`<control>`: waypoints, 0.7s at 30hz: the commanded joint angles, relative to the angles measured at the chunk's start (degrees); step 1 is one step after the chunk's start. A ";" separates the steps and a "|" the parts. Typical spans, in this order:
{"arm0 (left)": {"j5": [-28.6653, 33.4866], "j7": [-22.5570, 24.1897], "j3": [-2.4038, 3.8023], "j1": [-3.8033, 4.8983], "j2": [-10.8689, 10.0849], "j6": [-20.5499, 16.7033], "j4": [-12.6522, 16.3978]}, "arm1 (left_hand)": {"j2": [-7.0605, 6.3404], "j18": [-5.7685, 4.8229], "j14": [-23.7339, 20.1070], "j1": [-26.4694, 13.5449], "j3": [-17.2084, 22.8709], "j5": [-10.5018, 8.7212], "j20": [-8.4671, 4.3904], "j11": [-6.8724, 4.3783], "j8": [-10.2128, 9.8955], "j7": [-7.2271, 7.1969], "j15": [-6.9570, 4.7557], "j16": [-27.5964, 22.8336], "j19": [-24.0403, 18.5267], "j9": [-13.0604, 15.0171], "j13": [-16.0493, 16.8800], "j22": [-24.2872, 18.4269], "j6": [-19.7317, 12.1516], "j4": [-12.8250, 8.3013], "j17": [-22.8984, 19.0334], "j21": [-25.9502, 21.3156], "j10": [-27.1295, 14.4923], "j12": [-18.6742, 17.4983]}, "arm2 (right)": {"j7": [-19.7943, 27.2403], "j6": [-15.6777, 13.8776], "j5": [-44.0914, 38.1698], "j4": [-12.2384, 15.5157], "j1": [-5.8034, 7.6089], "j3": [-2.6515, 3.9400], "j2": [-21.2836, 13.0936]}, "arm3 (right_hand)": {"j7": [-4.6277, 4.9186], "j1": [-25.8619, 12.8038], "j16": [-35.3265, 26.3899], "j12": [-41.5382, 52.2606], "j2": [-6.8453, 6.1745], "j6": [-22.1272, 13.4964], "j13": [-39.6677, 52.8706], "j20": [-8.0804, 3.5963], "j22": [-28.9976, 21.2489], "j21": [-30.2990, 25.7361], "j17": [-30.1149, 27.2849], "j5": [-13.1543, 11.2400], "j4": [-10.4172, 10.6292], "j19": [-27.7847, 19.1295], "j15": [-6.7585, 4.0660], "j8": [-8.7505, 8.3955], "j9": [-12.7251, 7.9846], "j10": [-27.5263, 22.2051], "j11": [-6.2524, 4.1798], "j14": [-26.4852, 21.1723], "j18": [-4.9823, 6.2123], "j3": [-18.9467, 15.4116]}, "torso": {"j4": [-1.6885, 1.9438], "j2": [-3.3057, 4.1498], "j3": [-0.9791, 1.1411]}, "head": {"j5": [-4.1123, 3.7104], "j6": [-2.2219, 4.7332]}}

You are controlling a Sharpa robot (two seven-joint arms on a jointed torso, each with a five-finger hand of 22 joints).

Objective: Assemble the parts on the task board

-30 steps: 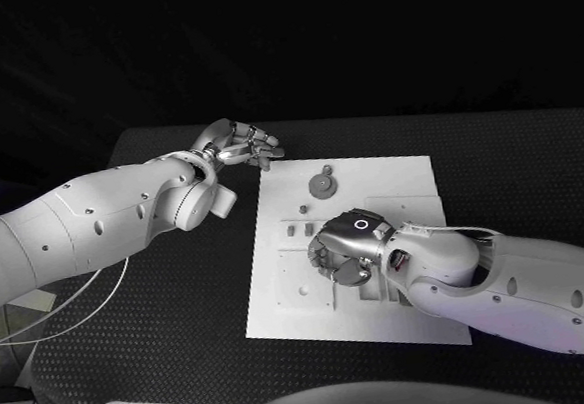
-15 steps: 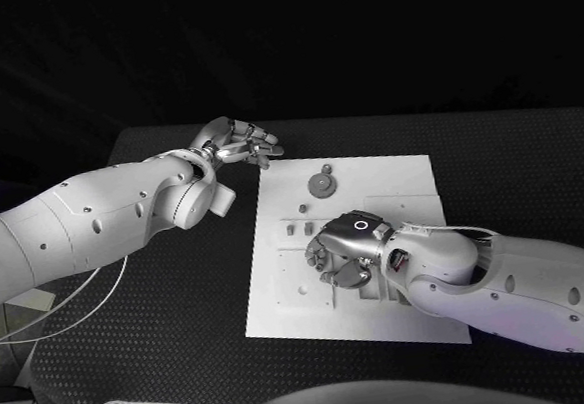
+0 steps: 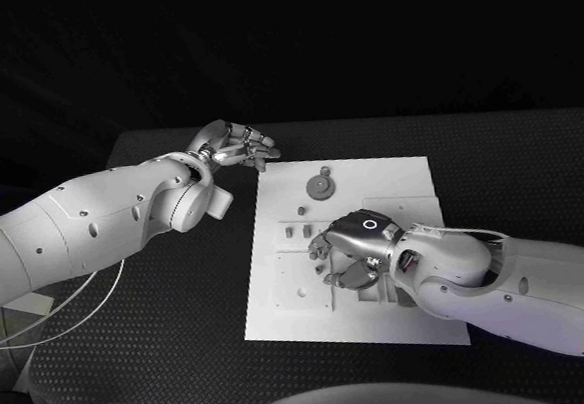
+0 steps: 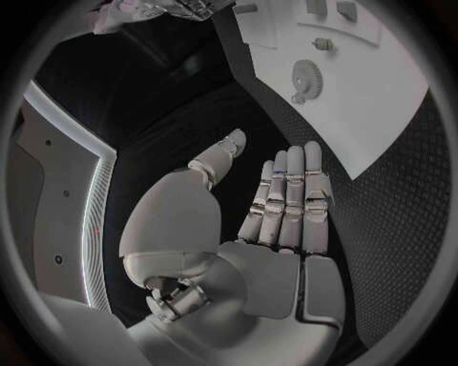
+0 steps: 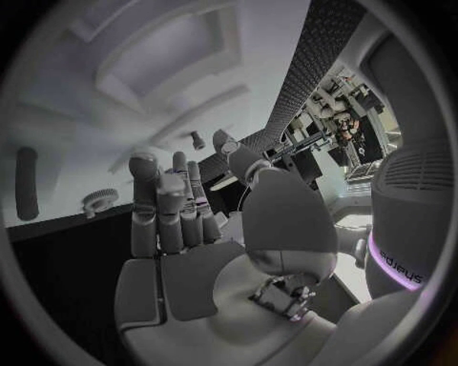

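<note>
The task board (image 3: 403, 179) lies in the middle of the black bench (image 3: 162, 320), with small grey parts on it: a gear (image 3: 322, 186) near its far edge and little pegs (image 3: 296, 230) just below. The right hand (image 3: 351, 252) hangs low over the board's centre, fingers pointed down among the parts; whether it holds one I cannot tell. The left hand (image 3: 234, 146) hovers off the board's far corner, fingers partly bent and close together, holding nothing. The risk, I judge, is the right hand's fingers knocking neighbouring parts, since the hand hides its own work.
</note>
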 commanded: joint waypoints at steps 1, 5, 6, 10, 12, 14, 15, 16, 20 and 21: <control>0.04 0.31 0.05 0.09 0.03 0.66 0.03 | 0.02 1.02 0.11 -0.05 -0.34 -0.27 0.26 0.03 -0.08 0.01 0.35 -0.35 0.18 -0.03 -0.06 -0.07 -0.26 0.01 0.08 -0.35 -0.33 -0.06 | 0.75 -4.26 0.23 1.19 0.51 0.22 -1.07 | 0.02 0.24 0.00 0.29 -0.40 0.15 -0.07 -0.31 -0.05 -0.28 0.08 0.06 0.12 0.50 0.01 0.27 0.04 -0.07 -0.21 0.30 6.20 0.32 | -0.10 0.02 0.05 | -0.28 0.39; 0.04 0.42 0.04 0.08 -0.08 0.71 -0.03 | 0.04 1.02 0.11 -0.05 -0.34 -0.29 0.26 0.04 -0.07 0.01 0.35 -0.36 0.18 -0.03 -0.06 -0.07 -0.26 0.01 0.09 -0.36 -0.33 -0.06 | 0.36 -4.92 0.23 3.27 1.44 1.95 -3.57 | -0.04 0.60 0.28 0.66 -0.18 0.28 0.03 -0.48 0.03 -0.15 0.17 0.06 -0.04 0.90 -0.28 0.47 0.08 0.65 -0.51 0.61 6.20 0.59 | -0.12 0.01 0.06 | -0.74 0.85; 0.04 0.47 0.04 0.08 -0.10 0.66 -0.06 | 0.04 1.02 0.11 -0.05 -0.34 -0.29 0.26 0.04 -0.07 0.01 0.35 -0.36 0.18 -0.03 -0.06 -0.07 -0.26 0.02 0.09 -0.36 -0.33 -0.06 | 0.18 -5.00 0.20 3.55 1.66 2.32 -4.05 | -0.05 0.63 0.31 0.72 -0.17 0.29 0.05 -0.50 0.04 -0.13 0.18 0.06 -0.06 0.95 -0.32 0.50 0.08 0.76 -0.55 0.64 6.20 0.61 | -0.16 0.01 0.08 | -0.80 0.92; 0.04 0.92 0.04 0.08 -0.20 0.21 -0.33 | -0.01 1.03 0.16 -0.11 -0.42 -0.36 0.26 0.02 -0.17 0.09 0.36 -0.40 0.23 -0.07 -0.05 -0.08 -0.46 0.04 0.19 -0.38 -0.30 -0.01 | -0.79 -2.94 0.20 4.35 3.21 3.85 -7.11 | 0.00 0.54 0.43 0.76 -0.55 0.12 0.04 -0.55 0.12 -0.08 0.22 0.06 -0.14 1.08 -0.39 0.48 0.05 0.92 -0.62 0.74 6.20 0.51 | -0.24 -0.01 0.04 | -1.50 1.44; 0.04 1.00 0.04 0.07 -0.24 0.15 -0.49 | -0.01 1.03 0.16 -0.11 -0.42 -0.36 0.26 0.02 -0.17 0.09 0.35 -0.40 0.24 -0.07 -0.05 -0.08 -0.48 0.04 0.20 -0.38 -0.29 -0.01 | -1.12 -1.77 0.08 4.58 3.92 4.20 -8.54 | -0.01 0.06 0.43 0.59 -1.39 -0.33 -0.05 -0.52 0.15 -0.12 0.21 0.06 0.03 1.07 -0.31 0.29 -0.06 0.70 -0.54 0.74 6.20 0.30 | -0.19 -0.01 0.03 | -1.89 1.56; 0.04 1.05 0.04 0.07 -0.24 0.14 -0.61 | -0.02 1.03 0.16 -0.10 -0.42 -0.36 0.26 0.02 -0.17 0.10 0.35 -0.41 0.24 -0.07 -0.05 -0.08 -0.48 0.04 0.21 -0.38 -0.29 -0.01 | -1.60 -0.09 -0.17 4.80 4.67 4.32 -9.84 | -0.24 -0.46 0.41 0.22 -2.34 -0.91 -0.28 -0.50 0.15 -0.18 0.18 0.05 0.32 1.10 -0.04 0.06 -0.18 0.04 -0.26 0.77 6.20 0.17 | -0.19 0.02 0.04 | -1.99 1.69; 0.04 1.08 0.04 0.07 -0.27 0.14 -0.65 | -0.02 1.03 0.16 -0.10 -0.42 -0.36 0.26 0.02 -0.17 0.10 0.35 -0.41 0.24 -0.07 -0.05 -0.08 -0.49 0.04 0.21 -0.39 -0.29 -0.01 | -1.66 0.48 -0.19 4.94 4.97 4.32 -10.37 | -0.52 -0.79 0.40 0.03 -2.78 -1.35 -0.45 -0.48 0.14 -0.25 0.16 0.05 0.58 1.09 0.17 -0.11 -0.26 -0.45 -0.05 0.78 6.20 0.15 | -0.14 0.02 0.02 | -2.01 1.75; 0.04 1.09 0.04 0.07 -0.28 0.14 -0.68 | -0.02 1.03 0.16 -0.10 -0.42 -0.36 0.26 0.02 -0.17 0.10 0.35 -0.41 0.24 -0.07 -0.05 -0.08 -0.49 0.04 0.21 -0.39 -0.29 -0.01 | -1.75 0.93 -0.26 5.09 5.08 4.32 -10.67 | -0.70 -1.01 0.39 -0.03 -3.10 -1.61 -0.54 -0.48 0.14 -0.28 0.14 0.06 0.75 1.08 0.29 -0.20 -0.29 -0.71 0.07 0.77 6.20 0.10 | -0.18 0.02 0.04 | -2.02 1.81; 0.06 1.10 0.03 0.07 -0.26 0.21 -0.86 | -0.01 1.04 0.17 -0.08 -0.42 -0.36 0.26 0.01 -0.17 0.10 0.35 -0.42 0.25 -0.07 -0.04 -0.08 -0.49 0.03 0.23 -0.39 -0.28 0.00 | -2.55 4.25 -0.98 5.82 5.32 4.31 -12.26 | -1.64 -1.52 0.25 -0.11 -4.42 -3.11 -1.15 -0.45 0.10 -0.60 0.00 0.05 1.64 0.96 0.85 -0.65 -0.43 -2.31 0.64 0.63 6.20 0.34 | -0.11 -0.01 0.04 | -2.02 1.82; 0.07 1.09 0.03 0.06 -0.25 0.22 -0.88 | 0.00 1.04 0.17 -0.08 -0.42 -0.36 0.26 0.01 -0.17 0.10 0.35 -0.42 0.25 -0.07 -0.04 -0.08 -0.48 0.03 0.23 -0.39 -0.28 0.00 | -2.75 5.18 -1.18 5.82 5.32 4.31 -12.43 | -1.87 -1.59 0.23 -0.09 -4.69 -3.47 -1.33 -0.44 0.09 -0.69 -0.03 0.06 1.93 0.93 1.01 -0.72 -0.43 -2.79 0.80 0.57 6.20 0.47 | -0.10 0.00 0.05 | -1.99 1.80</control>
